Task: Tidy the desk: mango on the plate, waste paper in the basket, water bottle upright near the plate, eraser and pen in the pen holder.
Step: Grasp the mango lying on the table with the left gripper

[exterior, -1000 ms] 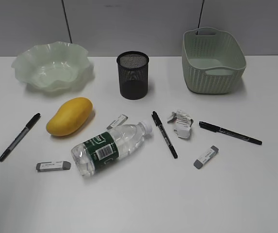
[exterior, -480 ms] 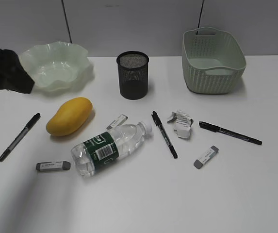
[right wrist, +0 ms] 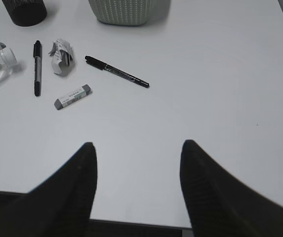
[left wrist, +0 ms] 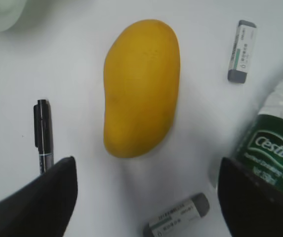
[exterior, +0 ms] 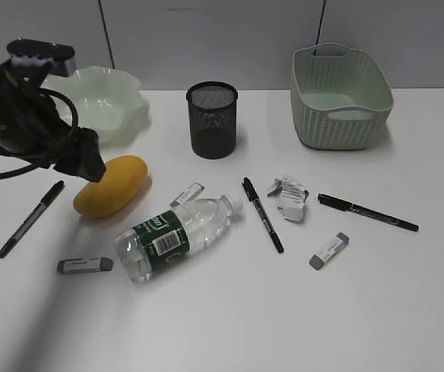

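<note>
The yellow mango [exterior: 111, 186] lies on the desk [exterior: 229, 310] in front of the wavy plate [exterior: 109, 105]. My left gripper [exterior: 90, 164] hangs just over the mango's left end, open; in the left wrist view its fingers [left wrist: 57, 190] stand wide apart with the mango [left wrist: 140, 86] ahead of them, untouched. The water bottle [exterior: 177, 234] lies on its side. Waste paper [exterior: 290, 198] sits mid-desk. Pens [exterior: 31, 218] [exterior: 263, 215] [exterior: 367, 211] and erasers [exterior: 85, 266] [exterior: 187, 194] [exterior: 329, 250] lie scattered. My right gripper [right wrist: 139, 145] is open and empty over the desk's near edge.
The black mesh pen holder [exterior: 212, 120] stands at the back centre and the woven basket [exterior: 339, 97] at the back right. The left arm's cable loops over the desk's left side. In the right wrist view the desk edge [right wrist: 141, 222] runs just below the fingers.
The left arm has come in from the left edge and moved right to hang over the mango, its jaws spreading wider. No object on the desk has moved.
</note>
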Available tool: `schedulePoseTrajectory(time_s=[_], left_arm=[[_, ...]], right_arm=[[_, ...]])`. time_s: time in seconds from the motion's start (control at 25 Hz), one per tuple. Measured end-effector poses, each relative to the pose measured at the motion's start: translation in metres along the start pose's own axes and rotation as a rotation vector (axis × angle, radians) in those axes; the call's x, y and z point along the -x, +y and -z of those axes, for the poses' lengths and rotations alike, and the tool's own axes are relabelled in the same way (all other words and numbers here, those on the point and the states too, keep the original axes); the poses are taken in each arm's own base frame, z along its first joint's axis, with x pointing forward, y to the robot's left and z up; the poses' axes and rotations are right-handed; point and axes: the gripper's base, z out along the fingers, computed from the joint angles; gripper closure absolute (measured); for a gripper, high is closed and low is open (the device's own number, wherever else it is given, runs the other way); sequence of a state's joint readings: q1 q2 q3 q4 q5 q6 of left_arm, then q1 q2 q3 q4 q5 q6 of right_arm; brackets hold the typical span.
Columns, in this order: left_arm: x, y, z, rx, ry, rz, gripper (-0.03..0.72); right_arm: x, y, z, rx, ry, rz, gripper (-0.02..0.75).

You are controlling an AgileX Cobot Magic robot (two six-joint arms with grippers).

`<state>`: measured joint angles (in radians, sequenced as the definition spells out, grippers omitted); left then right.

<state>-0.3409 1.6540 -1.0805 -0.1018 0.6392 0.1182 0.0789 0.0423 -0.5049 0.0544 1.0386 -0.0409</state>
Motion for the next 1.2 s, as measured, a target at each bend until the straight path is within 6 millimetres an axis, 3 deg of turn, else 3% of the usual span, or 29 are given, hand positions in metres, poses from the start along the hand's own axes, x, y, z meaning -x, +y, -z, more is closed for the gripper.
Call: schedulePoseTrajectory(time_s=[0.48,0.92,1.2], left_arm=[[0.004,0.006,-0.069,0.014,0.049,0.0,0.002],[0.009,0.006,-0.096,0.006,0.076,0.014,0.009],[0.011,0.004,-0.1,0.005,0.065,0.009,0.058]], right_arm=[[0.0,0.0,0.0,0.002,0.0,-0.001,0.302],[0.0,0.0,0.0,0.002,0.0,-0.001,0.301],[0.0,0.0,0.0,0.003,0.0,-0.002,0.301]])
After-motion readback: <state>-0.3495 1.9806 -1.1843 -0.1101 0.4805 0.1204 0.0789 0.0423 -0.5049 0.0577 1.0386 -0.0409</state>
